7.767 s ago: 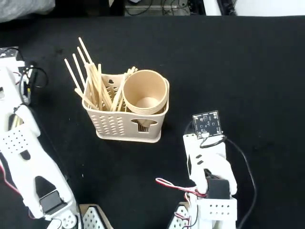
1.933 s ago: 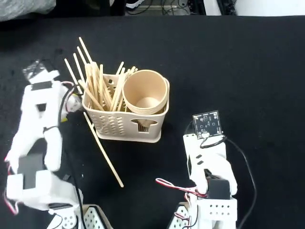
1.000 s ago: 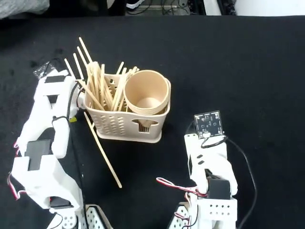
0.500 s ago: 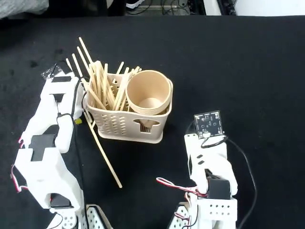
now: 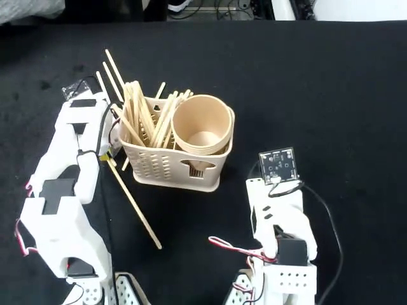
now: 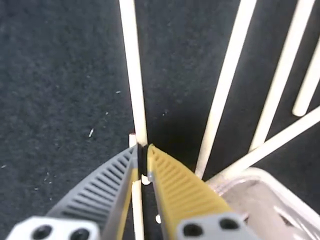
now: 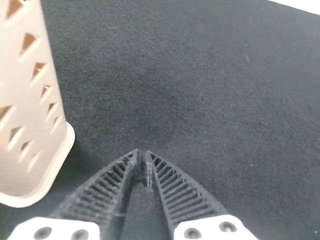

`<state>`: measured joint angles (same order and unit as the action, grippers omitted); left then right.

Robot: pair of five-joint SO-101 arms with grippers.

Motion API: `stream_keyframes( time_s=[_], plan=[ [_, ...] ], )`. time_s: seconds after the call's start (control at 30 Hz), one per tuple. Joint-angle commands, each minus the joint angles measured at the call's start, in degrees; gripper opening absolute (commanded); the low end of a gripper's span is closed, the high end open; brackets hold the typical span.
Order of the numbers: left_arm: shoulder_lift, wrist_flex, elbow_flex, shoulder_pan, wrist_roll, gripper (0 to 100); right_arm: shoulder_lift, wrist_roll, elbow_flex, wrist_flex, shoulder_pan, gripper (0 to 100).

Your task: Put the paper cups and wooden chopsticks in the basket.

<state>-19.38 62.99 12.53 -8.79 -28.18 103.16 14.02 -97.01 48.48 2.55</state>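
The beige perforated basket (image 5: 166,170) stands on the black table, with stacked paper cups (image 5: 202,124) in its right half and several wooden chopsticks (image 5: 143,114) leaning in its left half. My left gripper (image 6: 143,152) sits at the basket's left wall (image 6: 260,197), shut, with one chopstick (image 5: 135,204) that slants down toward the table's front lying under its grey finger, not gripped. Another chopstick (image 6: 132,75) runs straight out ahead of the grey and yellow fingers. My right gripper (image 7: 141,159) is shut and holds nothing, low over the cloth beside the basket's right side (image 7: 27,100).
The right arm (image 5: 280,216) lies folded at the front right of the basket. The left arm (image 5: 63,184) fills the front left. Black cloth (image 5: 318,89) stretches bare to the right and behind the basket.
The left arm came in from the left edge holding a chopstick and pressed against the basket's left side. The basket slid slightly right. The right arm stayed still.
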Motion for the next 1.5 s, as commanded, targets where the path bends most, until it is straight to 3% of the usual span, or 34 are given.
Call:
stream_keyframes(
  time_s=[0.0, 0.4, 0.57, 1.1, 1.47],
  plan=[
    [-0.09, 1.05, -1.36, -4.26, 0.97, 3, 3.21, 0.09, 0.40, 0.26, 0.79, 1.1],
    [-0.09, 7.65, -6.11, -8.84, 3.78, 4, 3.21, 0.09, 0.40, 0.26, 0.79, 1.1],
    [-0.18, 11.60, -6.64, -8.40, 3.69, 11, 3.21, 0.09, 0.40, 0.26, 0.79, 1.1],
    [-0.18, 22.51, -17.10, -7.60, 3.43, 14, 3.21, 0.09, 0.40, 0.18, 0.79, 1.1],
    [-0.26, 14.68, -6.11, -4.88, 3.52, 14, 3.21, 0.09, 0.40, 0.09, 0.79, 1.1]
  ],
)
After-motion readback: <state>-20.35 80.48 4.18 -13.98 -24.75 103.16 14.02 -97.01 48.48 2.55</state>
